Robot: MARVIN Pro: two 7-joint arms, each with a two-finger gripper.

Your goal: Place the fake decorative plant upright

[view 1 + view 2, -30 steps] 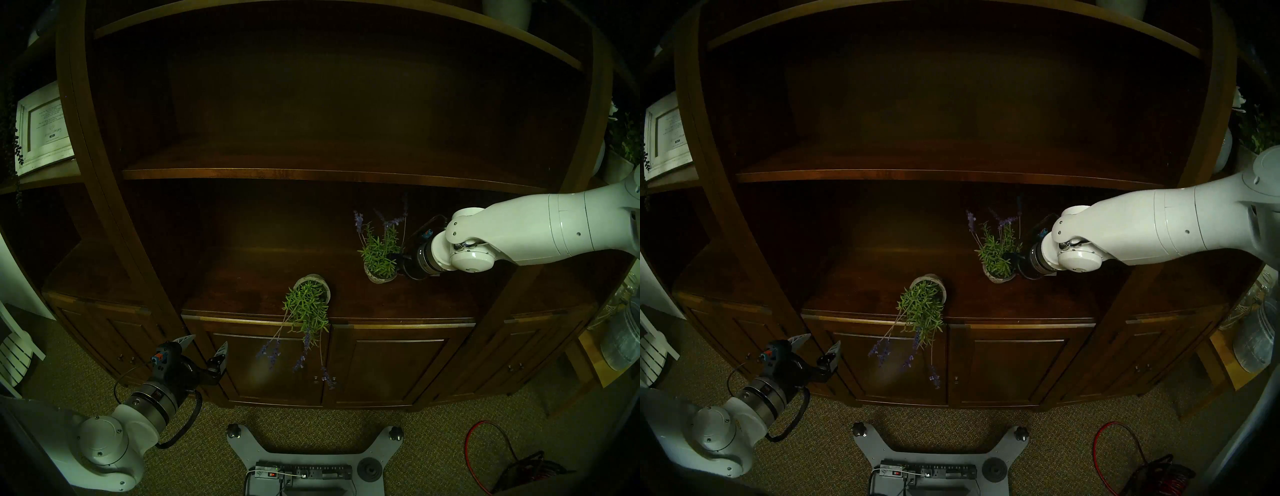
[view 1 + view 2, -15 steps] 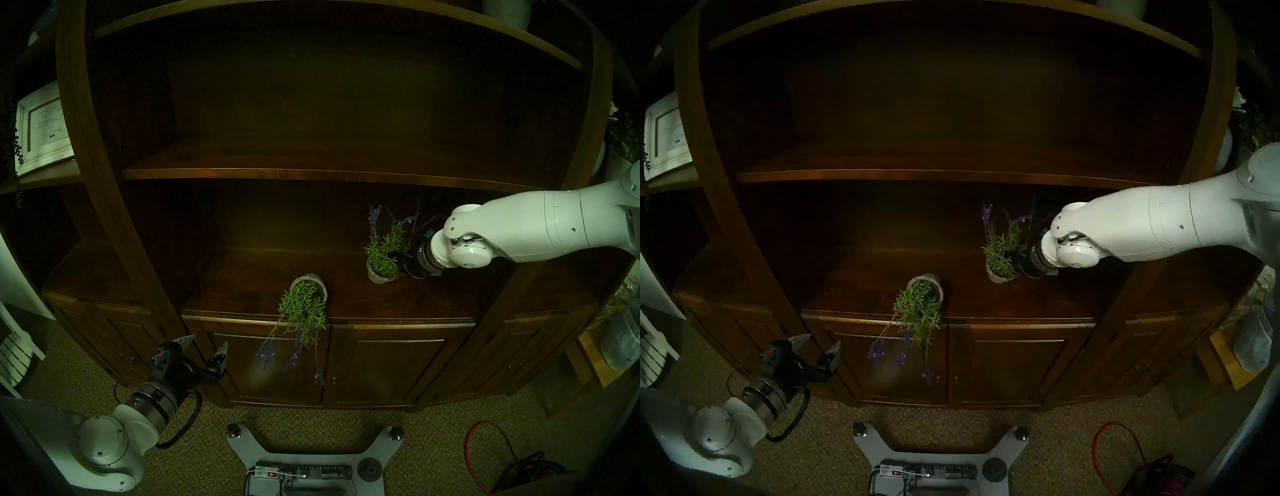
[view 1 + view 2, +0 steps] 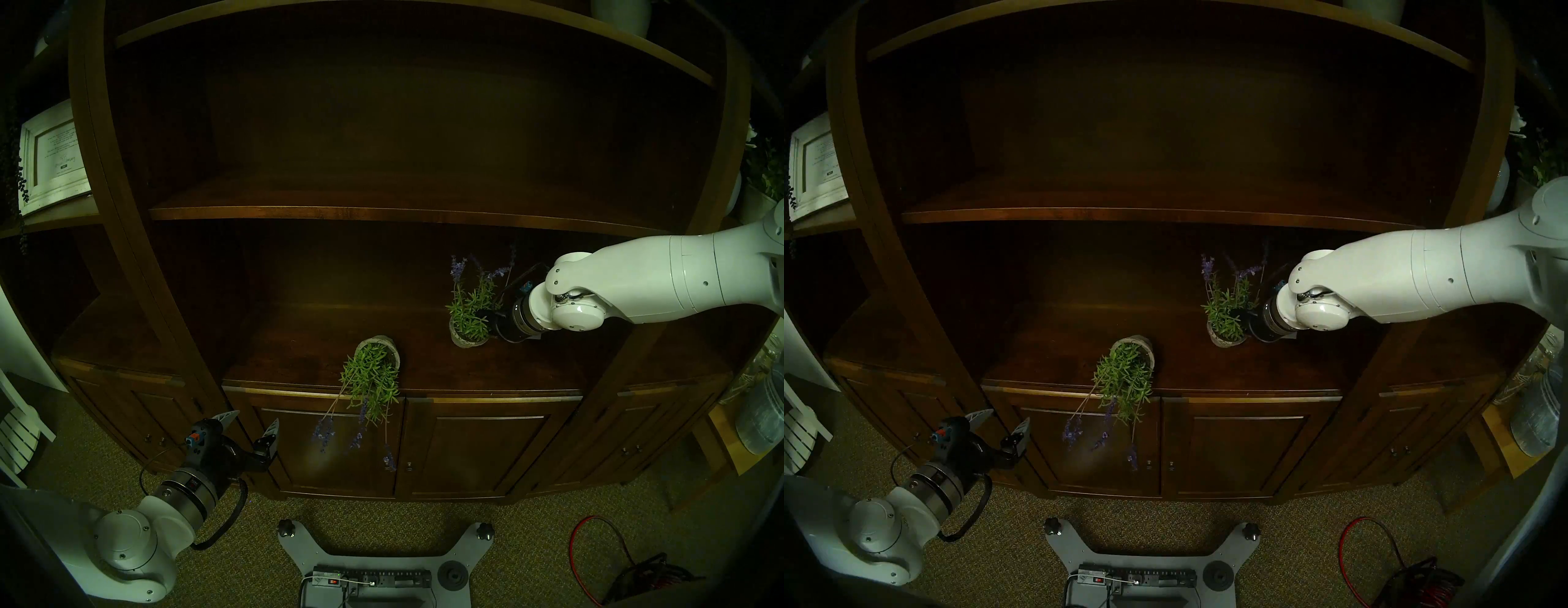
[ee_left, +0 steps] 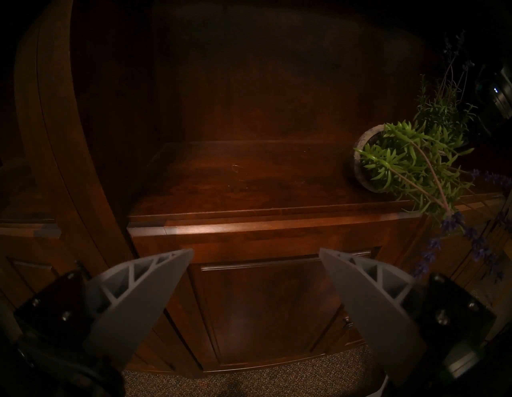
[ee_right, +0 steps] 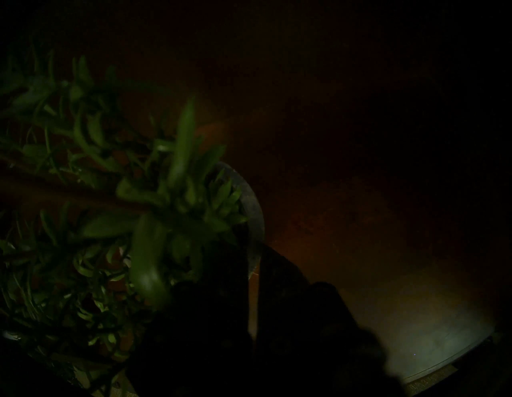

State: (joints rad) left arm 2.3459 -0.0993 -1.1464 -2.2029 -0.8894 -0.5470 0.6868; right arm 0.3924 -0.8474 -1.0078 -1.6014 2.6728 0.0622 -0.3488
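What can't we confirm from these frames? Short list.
- Right gripper contact: right wrist view is nearly black, so whether the jaws pinch the upright plant's pot rim is unclear.
- Same grip in the head views: hidden by foliage and the wrist.
- Tipped plant: pot underside hidden by leaves.
- Framed print: text too small.

Two fake lavender plants in small grey pots. The upright plant [image 3: 469, 312] stands right of centre in the head view on the cabinet top [image 3: 297, 352], green foliage above the rim, purple spikes rising. The tipped plant [image 3: 373, 373] lies on its side at centre, pot mouth facing the viewer, foliage and purple stems hanging over the front edge.
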